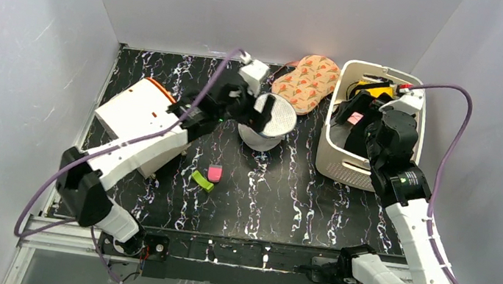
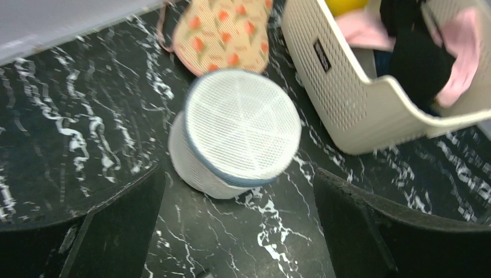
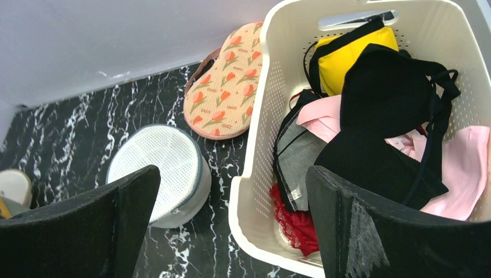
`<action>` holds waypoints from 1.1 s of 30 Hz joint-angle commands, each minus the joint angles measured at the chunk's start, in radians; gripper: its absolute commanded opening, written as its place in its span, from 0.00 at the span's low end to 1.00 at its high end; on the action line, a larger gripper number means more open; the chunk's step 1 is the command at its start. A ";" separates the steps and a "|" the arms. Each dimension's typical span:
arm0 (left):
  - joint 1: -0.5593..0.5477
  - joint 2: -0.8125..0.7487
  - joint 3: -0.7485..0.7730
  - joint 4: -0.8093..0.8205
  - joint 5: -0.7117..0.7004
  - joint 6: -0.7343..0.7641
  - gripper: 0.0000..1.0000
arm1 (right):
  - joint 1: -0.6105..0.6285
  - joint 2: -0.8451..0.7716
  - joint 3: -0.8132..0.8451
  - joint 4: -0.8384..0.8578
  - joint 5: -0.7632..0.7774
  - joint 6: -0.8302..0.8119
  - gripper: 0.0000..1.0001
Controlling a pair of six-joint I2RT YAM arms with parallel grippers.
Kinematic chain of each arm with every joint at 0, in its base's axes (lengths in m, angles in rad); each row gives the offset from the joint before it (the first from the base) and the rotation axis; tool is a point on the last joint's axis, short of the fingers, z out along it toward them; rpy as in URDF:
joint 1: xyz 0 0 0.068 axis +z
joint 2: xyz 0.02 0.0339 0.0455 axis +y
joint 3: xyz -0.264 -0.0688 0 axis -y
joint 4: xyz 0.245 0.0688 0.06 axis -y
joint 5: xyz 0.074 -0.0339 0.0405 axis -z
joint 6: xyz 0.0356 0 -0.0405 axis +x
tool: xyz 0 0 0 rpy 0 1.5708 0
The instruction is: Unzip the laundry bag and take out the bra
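Centre of the top view: left gripper [image 1: 258, 113], spread and empty, hovers at the zipped bag [image 1: 271, 121], so the approach is in hand. Right gripper [image 3: 231, 179] is spread and empty too. Next: find the zip pull, not visible.

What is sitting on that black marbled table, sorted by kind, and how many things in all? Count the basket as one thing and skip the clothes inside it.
Mesh laundry bag: 1
White slotted basket: 1
Floral fabric piece: 1
White box: 1
Small loose pieces: 2, a green piece and a pink piece
Total: 6
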 commanded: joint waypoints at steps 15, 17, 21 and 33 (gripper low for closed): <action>-0.211 0.322 0.026 -0.010 -0.123 0.344 0.98 | -0.035 -0.112 -0.052 0.175 -0.261 0.010 0.98; -0.213 0.344 0.030 -0.032 -0.120 0.384 0.96 | -0.036 -0.115 -0.050 0.179 -0.271 0.009 0.98; -0.216 0.359 0.026 -0.029 -0.138 0.410 0.86 | -0.037 -0.109 -0.040 0.182 -0.279 0.006 0.98; -0.218 0.365 0.010 -0.007 -0.198 0.389 0.85 | -0.038 -0.076 -0.032 0.185 -0.323 0.010 0.98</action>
